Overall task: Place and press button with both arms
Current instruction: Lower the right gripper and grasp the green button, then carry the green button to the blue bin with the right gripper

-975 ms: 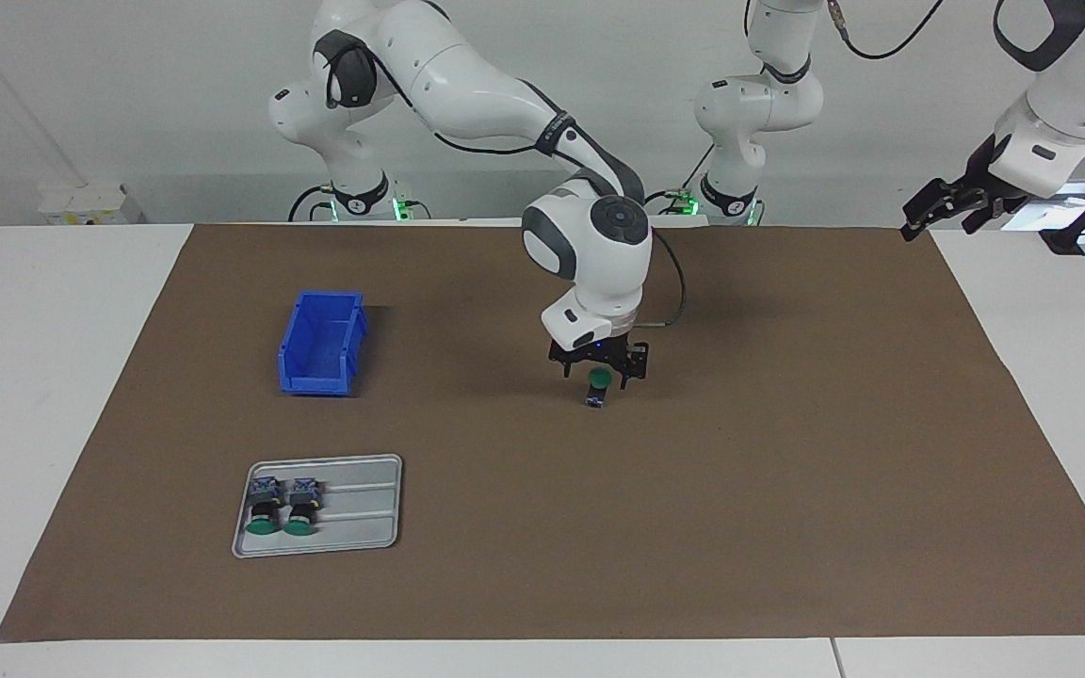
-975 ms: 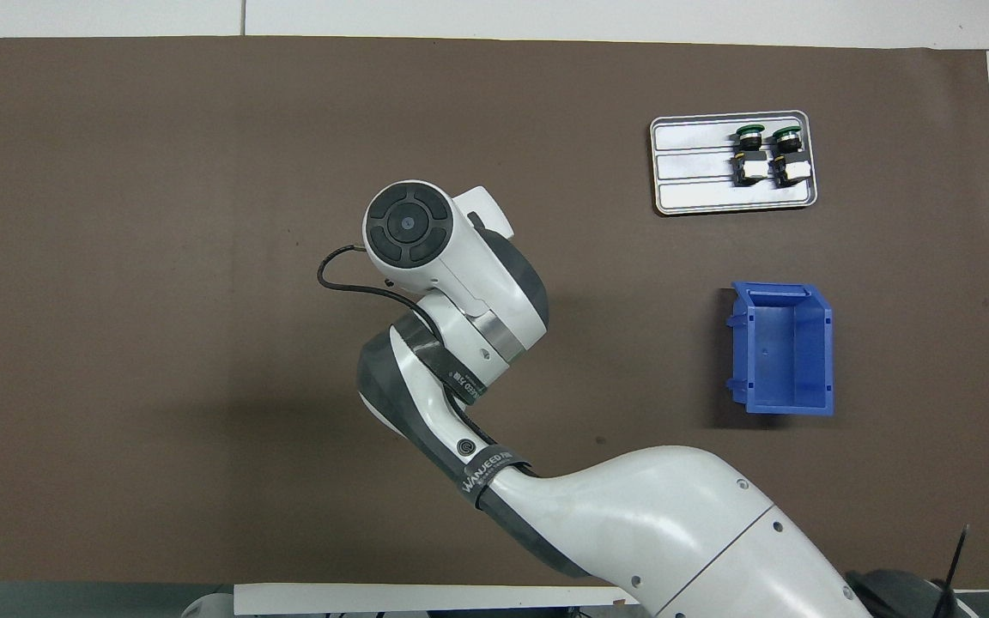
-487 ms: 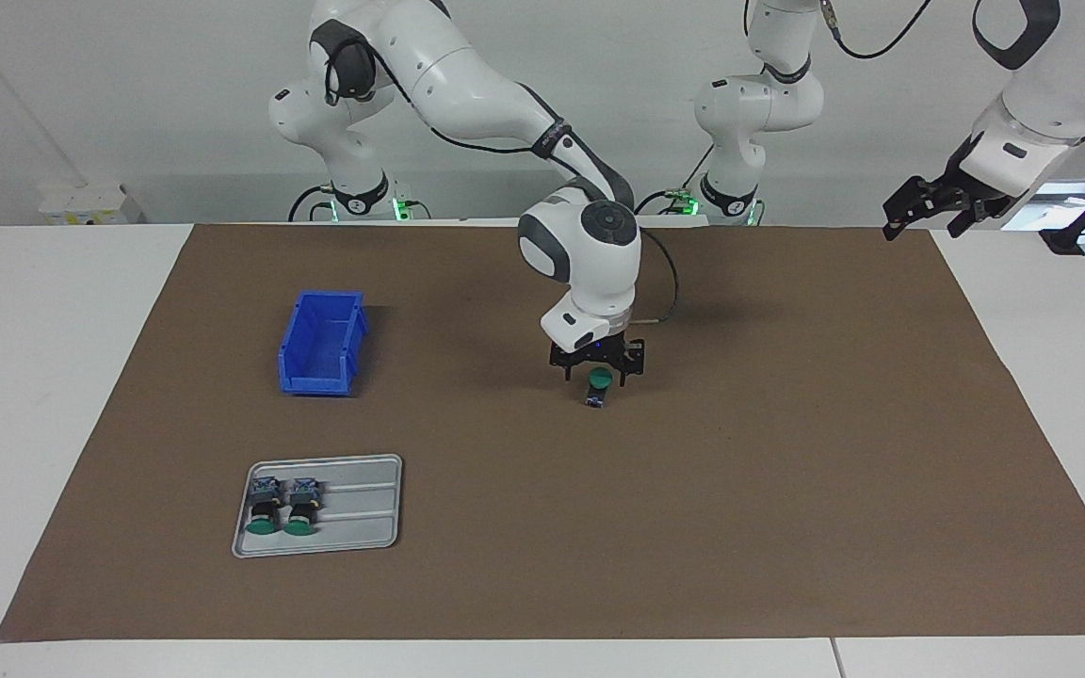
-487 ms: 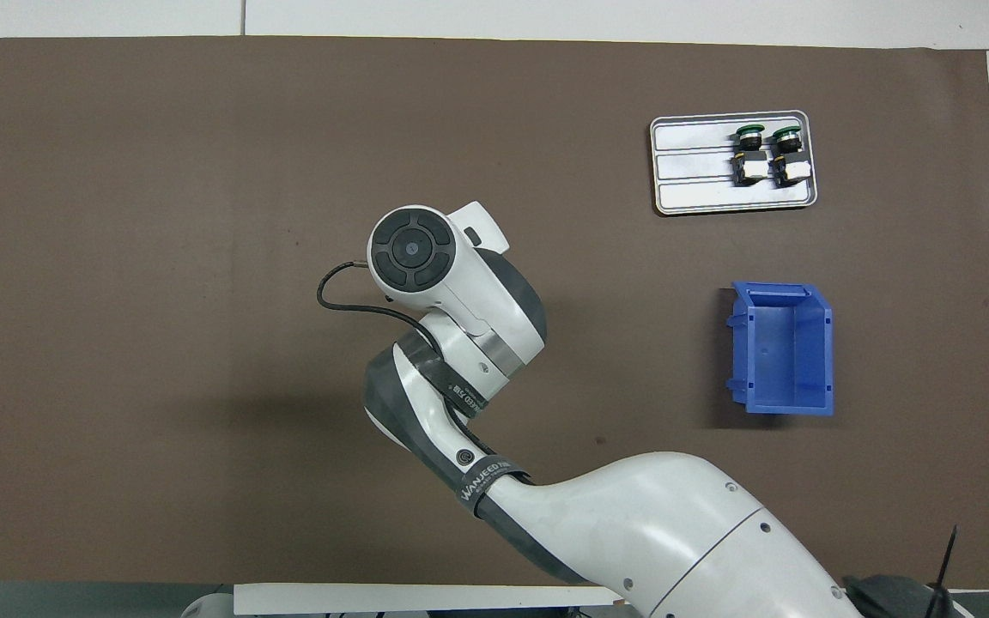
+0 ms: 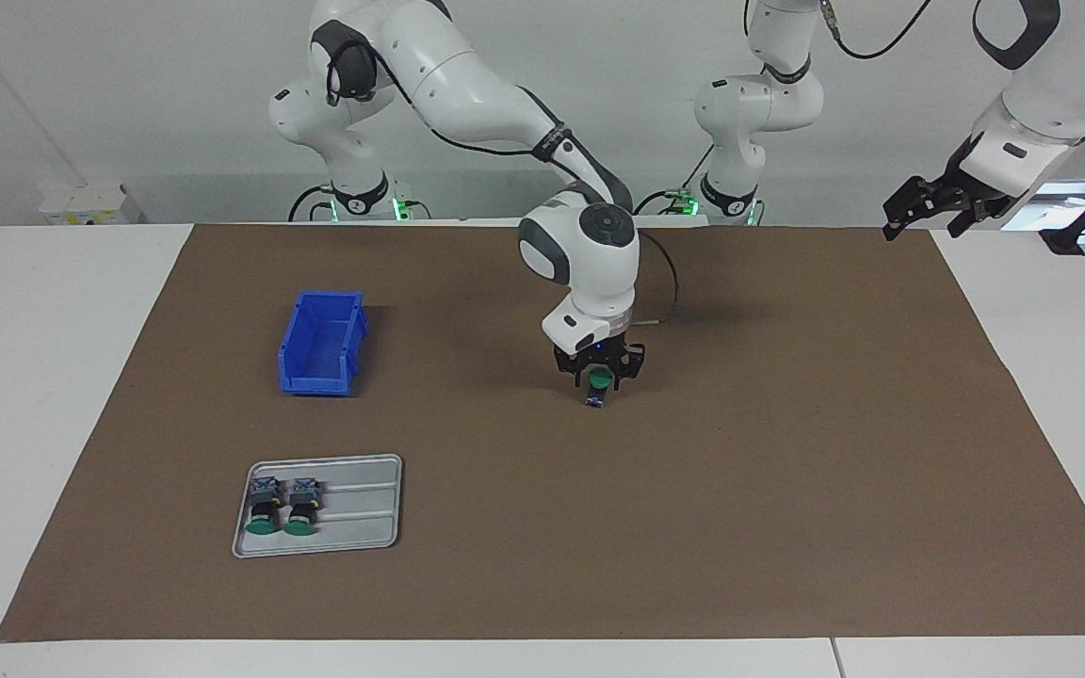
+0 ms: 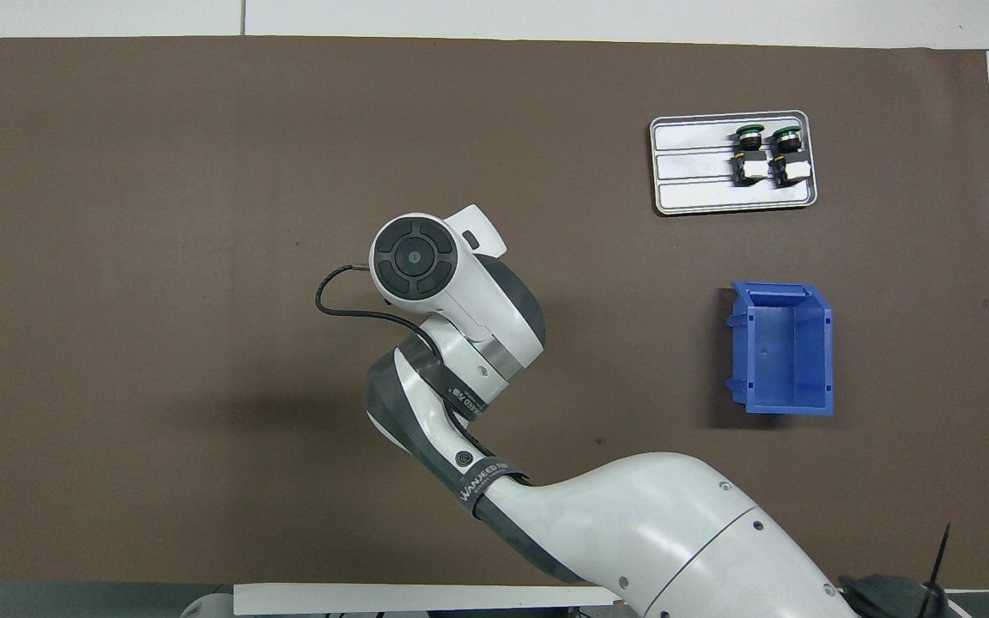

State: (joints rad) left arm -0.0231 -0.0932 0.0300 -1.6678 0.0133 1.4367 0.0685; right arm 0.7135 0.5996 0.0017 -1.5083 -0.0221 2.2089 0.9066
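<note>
Right hand (image 5: 599, 370) points straight down, closing around the button (image 5: 598, 386) mid-mat.

Two white jointed arms: right arm (image 5: 467, 85) showing dark-grey joint caps, a round ribbed end cap, a silver wrist ring, a black looping cable and a lettered black band; left arm (image 5: 1037, 66) matching, carrying black finger tooling.

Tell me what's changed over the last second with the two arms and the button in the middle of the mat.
The right gripper drew its fingers in around the upright button at the mat's middle; whether they grip it I cannot tell. The left gripper swung slightly inward over the mat's edge at the left arm's end and hangs there. The blue bin, the tray and its two buttons stayed put.
</note>
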